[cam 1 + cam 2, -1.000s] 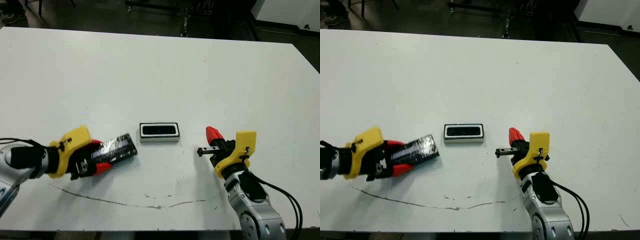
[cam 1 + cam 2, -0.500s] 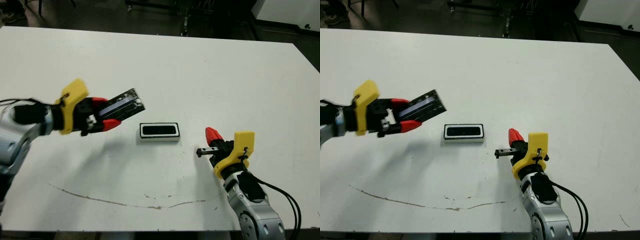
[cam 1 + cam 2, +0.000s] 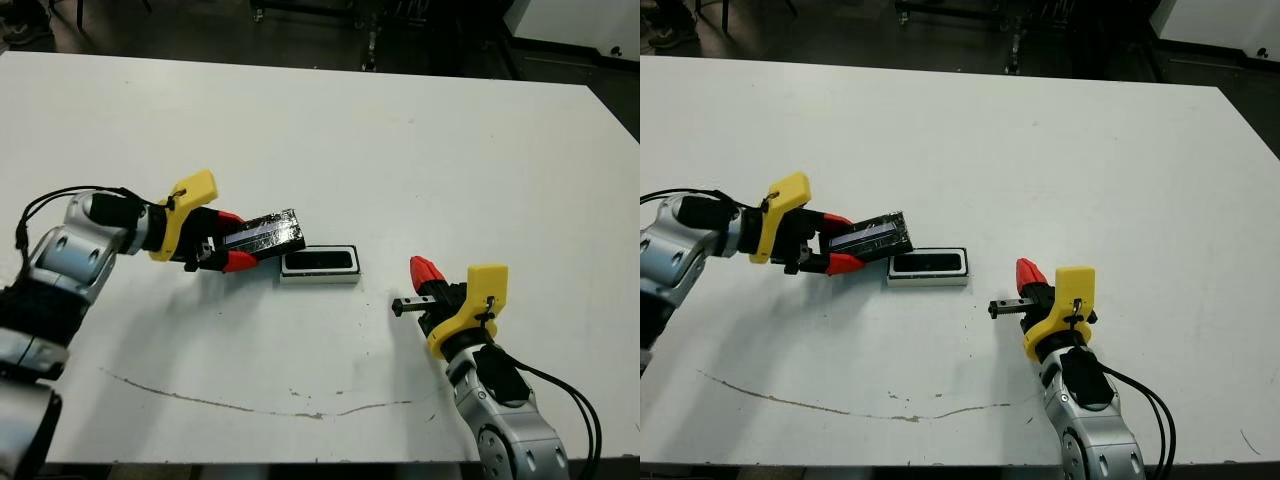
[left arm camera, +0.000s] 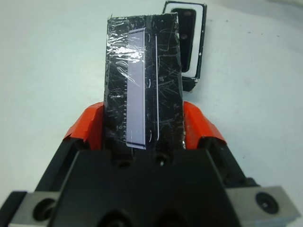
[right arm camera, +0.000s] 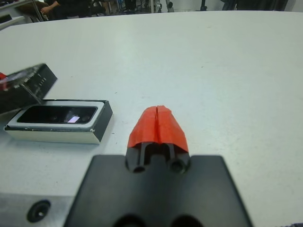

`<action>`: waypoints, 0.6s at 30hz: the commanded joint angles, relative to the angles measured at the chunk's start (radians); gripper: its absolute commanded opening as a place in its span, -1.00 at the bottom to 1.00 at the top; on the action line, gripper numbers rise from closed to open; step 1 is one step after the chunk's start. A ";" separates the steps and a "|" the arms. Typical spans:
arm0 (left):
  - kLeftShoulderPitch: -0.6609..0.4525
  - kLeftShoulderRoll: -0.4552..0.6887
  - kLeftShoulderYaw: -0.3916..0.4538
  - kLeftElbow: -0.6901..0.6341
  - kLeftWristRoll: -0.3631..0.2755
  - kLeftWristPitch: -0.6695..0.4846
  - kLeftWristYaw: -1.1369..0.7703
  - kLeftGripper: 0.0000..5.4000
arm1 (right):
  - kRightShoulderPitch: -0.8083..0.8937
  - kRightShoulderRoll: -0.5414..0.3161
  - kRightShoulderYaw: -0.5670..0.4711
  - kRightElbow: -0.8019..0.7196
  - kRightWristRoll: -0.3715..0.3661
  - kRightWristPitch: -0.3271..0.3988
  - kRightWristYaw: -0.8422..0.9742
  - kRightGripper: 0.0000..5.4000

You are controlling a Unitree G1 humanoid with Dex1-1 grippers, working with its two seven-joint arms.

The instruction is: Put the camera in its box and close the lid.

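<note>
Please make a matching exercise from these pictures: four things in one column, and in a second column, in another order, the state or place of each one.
Things:
1. flat black shiny lid
2. slim black camera
3. shallow white-rimmed box
4. right gripper

States:
A. lies inside the box
B. shut, holding nothing
C. gripped by the left gripper
D. stands on the white table, uncovered

Pairs: 1-C, 2-A, 3-D, 4-B

Showing silver-grey jointed arms (image 3: pixel 62 262), yellow wrist housings, black gripper bodies and red-tipped fingers (image 5: pixel 158 125); trailing black cables; displaying screws on the left gripper (image 4: pixel 142 127) mount plate.
</note>
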 commanded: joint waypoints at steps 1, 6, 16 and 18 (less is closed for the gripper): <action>-0.036 -0.024 -0.021 0.066 0.038 -0.016 -0.026 0.18 | 0.010 -0.009 -0.002 0.002 -0.004 -0.011 -0.004 -1.00; -0.059 -0.042 -0.032 0.143 0.072 -0.082 -0.057 0.18 | 0.012 -0.012 -0.002 0.004 -0.002 -0.012 -0.001 -1.00; -0.094 -0.070 -0.041 0.243 0.086 -0.073 -0.147 0.18 | 0.014 -0.012 -0.001 0.006 -0.001 -0.015 -0.001 -1.00; -0.101 -0.075 -0.044 0.260 0.087 -0.074 -0.181 0.18 | 0.012 -0.015 -0.001 0.004 -0.001 -0.007 -0.001 -1.00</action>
